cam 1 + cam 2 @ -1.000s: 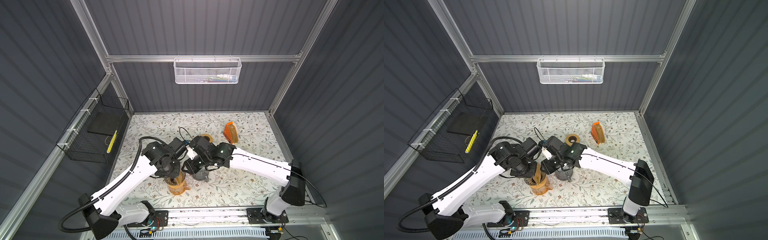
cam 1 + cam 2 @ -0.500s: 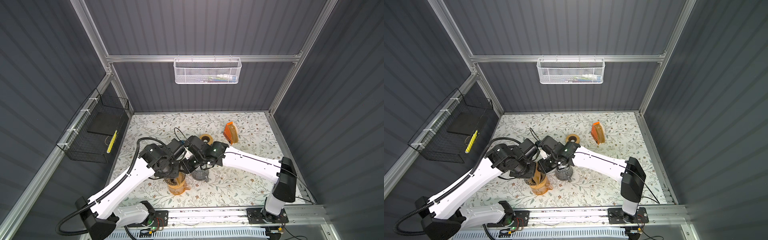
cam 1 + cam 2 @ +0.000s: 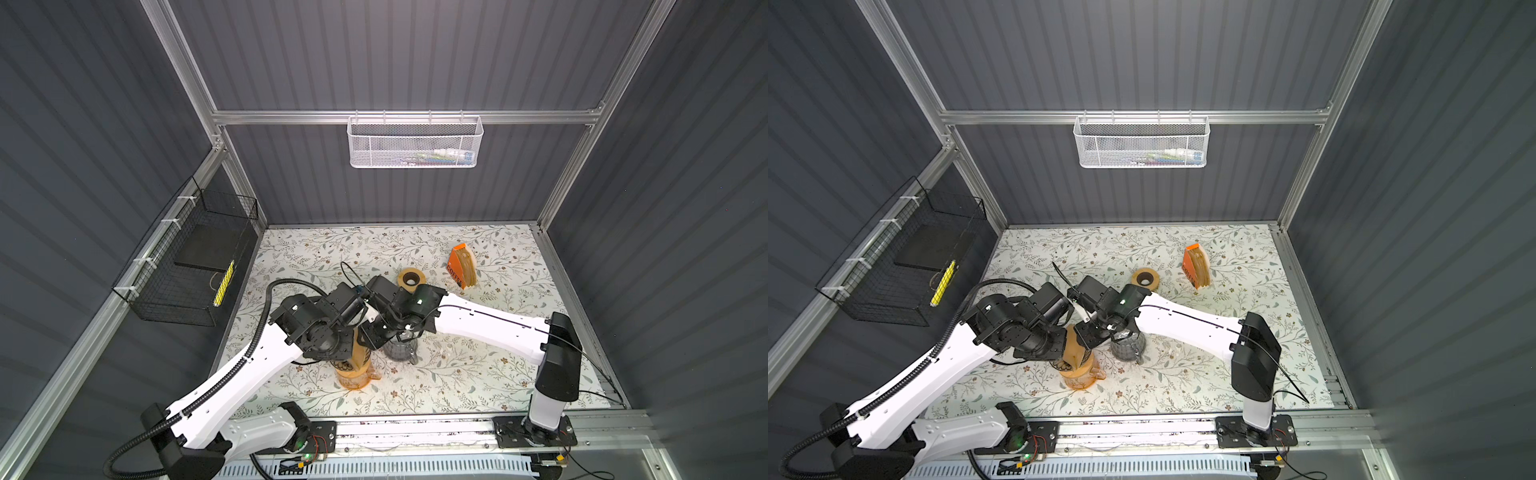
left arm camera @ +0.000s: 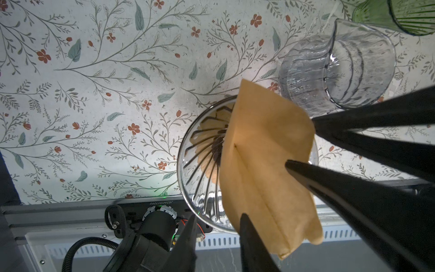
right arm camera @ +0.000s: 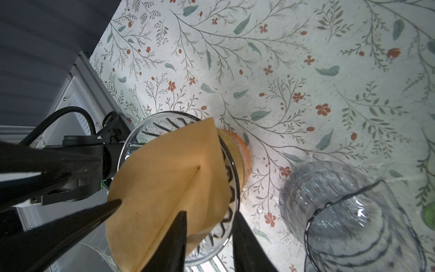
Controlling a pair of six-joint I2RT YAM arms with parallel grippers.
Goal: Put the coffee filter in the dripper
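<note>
The tan paper coffee filter (image 4: 266,164) (image 5: 169,179) (image 3: 1074,343) stands tilted in the clear ribbed glass dripper (image 4: 202,164) (image 5: 141,131), which sits on an amber cup (image 3: 1079,376) near the table's front. The filter is still folded flat, its seam showing, and most of it sticks out above the rim. My left gripper (image 4: 219,215) is open. One finger is against the filter and the other is outside the rim. My right gripper (image 5: 210,213) is open too, its jaws astride the filter's edge and the dripper rim.
A clear glass carafe (image 3: 400,349) (image 5: 348,212) stands just right of the dripper, close under my right wrist. Part of a green glass (image 4: 400,16) shows beyond it. A tape roll (image 3: 411,277) and an orange filter box (image 3: 461,266) sit farther back. The front rail (image 3: 415,428) is close.
My right arm has moved only a little, keeping its gripper over the dripper and filter with its jaws slightly narrower. The left gripper has barely moved.
</note>
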